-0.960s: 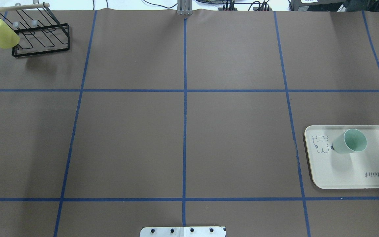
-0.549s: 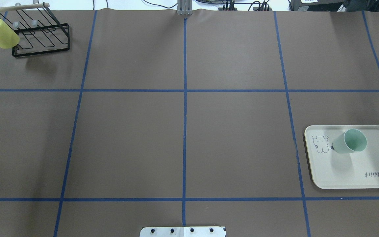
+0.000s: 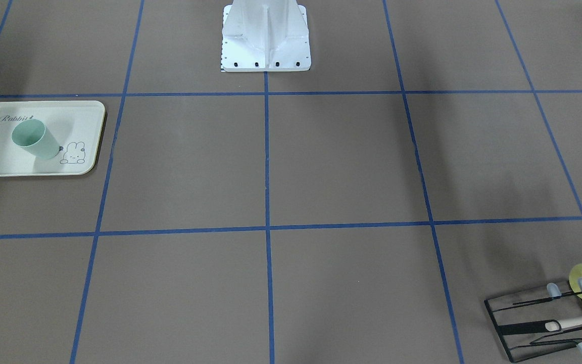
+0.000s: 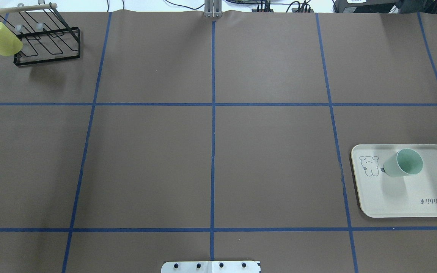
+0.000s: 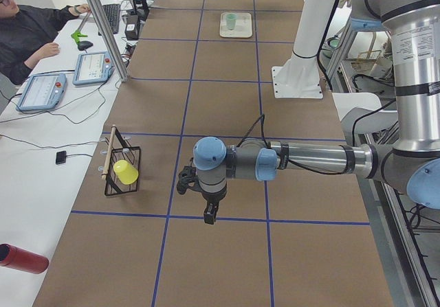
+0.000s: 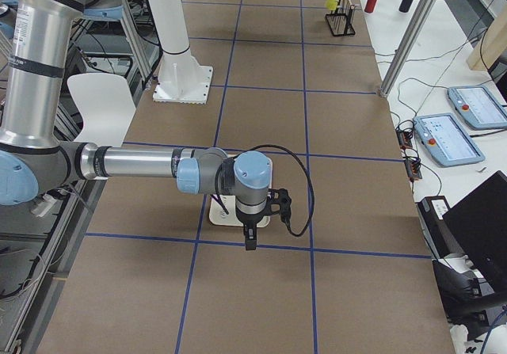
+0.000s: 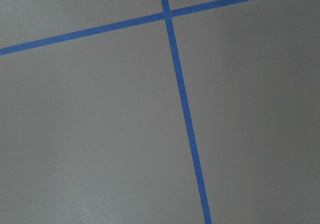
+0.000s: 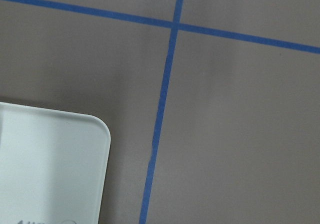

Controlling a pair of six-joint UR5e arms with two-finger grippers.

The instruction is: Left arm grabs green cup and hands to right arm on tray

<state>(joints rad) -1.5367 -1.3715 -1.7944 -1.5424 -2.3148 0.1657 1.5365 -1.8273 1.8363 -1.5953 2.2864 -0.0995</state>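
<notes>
The pale mint-green cup [image 4: 403,163] stands upright, mouth up, on the cream tray [image 4: 412,199] at the table's right. It also shows in the front view [image 3: 33,140] and far off in the left view [image 5: 232,22]. The tray's corner shows in the right wrist view [image 8: 50,169]. My left gripper [image 5: 210,214] hangs over bare table near the rack; I cannot tell whether it is open. My right gripper [image 6: 249,239] hangs over the tray's edge [image 6: 222,218]; I cannot tell its state either. Neither gripper touches the cup.
A yellow-green cup [image 4: 2,38] hangs on the black wire rack [image 4: 47,45] at the far left corner. The robot's white base [image 3: 265,38] stands at the near middle edge. An operator [image 5: 27,32] sits beyond the far edge.
</notes>
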